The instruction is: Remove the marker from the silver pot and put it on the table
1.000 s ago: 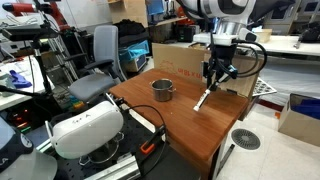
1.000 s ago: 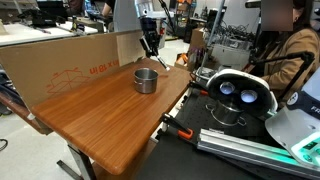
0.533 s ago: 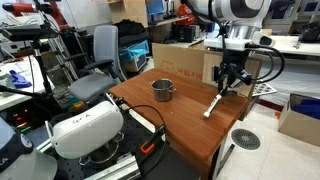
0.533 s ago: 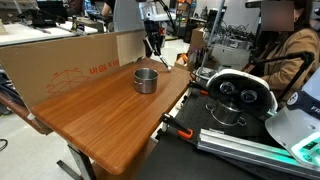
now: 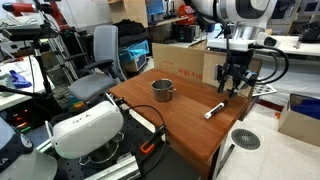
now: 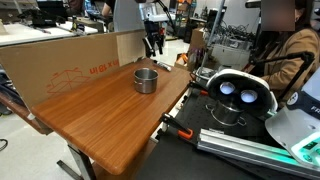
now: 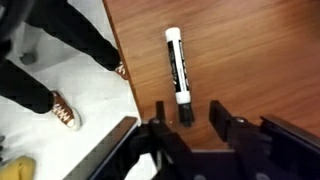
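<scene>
End effector (image 5: 232, 88) tilted somewhat off straight down — jaws spread apart.

The marker (image 5: 214, 110) lies flat on the table (image 5: 175, 128), right of the middle of the frame in an exterior view. It is tilted, with one end up and to the right. In the wrist view the marker (image 7: 177, 65) is near the top middle and runs almost straight up and down. It is white with a black strip along its side, and its dark end points to the bottom of the frame.

The pot (image 5: 162, 90) stands upright on the table near the middle of the frame, well apart from the marker. It is small, round and shiny (image 6: 146, 80), and dark inside.

The table (image 6: 90, 120) is smooth, reddish-brown wood.
</scene>
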Controlling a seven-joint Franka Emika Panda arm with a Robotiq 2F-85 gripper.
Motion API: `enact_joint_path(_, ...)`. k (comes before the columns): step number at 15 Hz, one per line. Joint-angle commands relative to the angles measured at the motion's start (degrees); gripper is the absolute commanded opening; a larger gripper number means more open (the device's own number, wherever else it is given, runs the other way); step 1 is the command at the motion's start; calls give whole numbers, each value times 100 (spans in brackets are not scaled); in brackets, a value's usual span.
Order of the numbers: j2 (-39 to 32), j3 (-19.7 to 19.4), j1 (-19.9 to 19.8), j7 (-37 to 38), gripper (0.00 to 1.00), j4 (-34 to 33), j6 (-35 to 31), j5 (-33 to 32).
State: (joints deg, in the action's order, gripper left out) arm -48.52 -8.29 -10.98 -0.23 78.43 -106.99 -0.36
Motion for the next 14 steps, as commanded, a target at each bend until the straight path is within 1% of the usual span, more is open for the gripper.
enact_joint_path(1, -175, 76, -95, 112, 83, -342, 284, 94)
enact_joint_path(3, -183, 94, -110, 116, 98, -359, 278, 126)
enact_joint_path(4, -88, 156, -66, 160, 100, -242, 337, 199)
enact_joint_path(14, -30, 279, -42, 275, 100, -265, 326, 365)
